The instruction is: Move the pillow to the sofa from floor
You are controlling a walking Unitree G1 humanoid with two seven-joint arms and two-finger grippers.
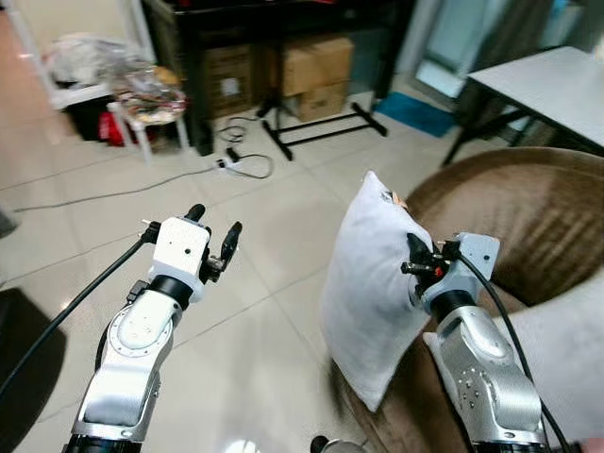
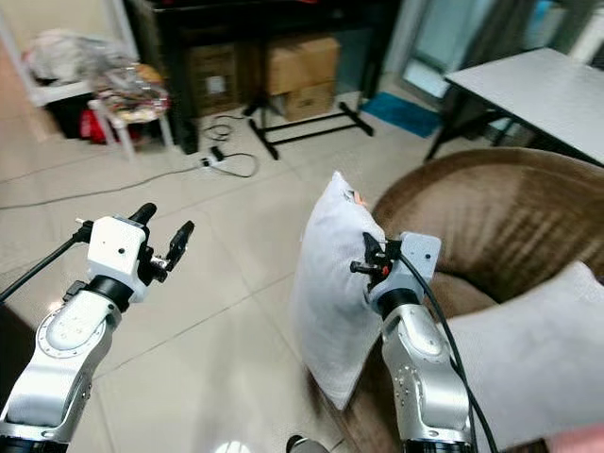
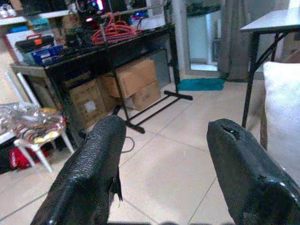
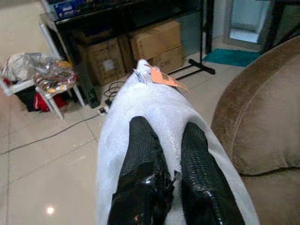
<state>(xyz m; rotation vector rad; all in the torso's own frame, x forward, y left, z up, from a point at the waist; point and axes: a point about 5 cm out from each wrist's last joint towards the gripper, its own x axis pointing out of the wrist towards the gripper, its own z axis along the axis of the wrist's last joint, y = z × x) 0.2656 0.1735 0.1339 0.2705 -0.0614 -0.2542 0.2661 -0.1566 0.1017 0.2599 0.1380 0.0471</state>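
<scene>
Pillow (image 1: 373,302) white, plain, w/ small orange tag (image 4: 165,78) at its top corner just beyond the right pincer (image 4: 171,154). Both pincers black fingers, textured, on silver/white arms; left pincer (image 1: 215,238) same. Sofa (image 1: 528,222) beside right pincer brown, velvety; second cushion (image 2: 528,359) on it pale grey. Floor (image 1: 274,217) cream tile, glossy. Far past left pincer: black rack, tan cardboard boxes (image 3: 133,84), teal mat (image 1: 415,113), red item under white stool, poss. a bag. Counter (image 1: 557,85) top white, legs black.

Bare tiled floor (image 1: 255,283) lies open leftward (cable (image 1: 104,196) crossing it), the brown sofa (image 1: 528,217) bounds the right.
</scene>
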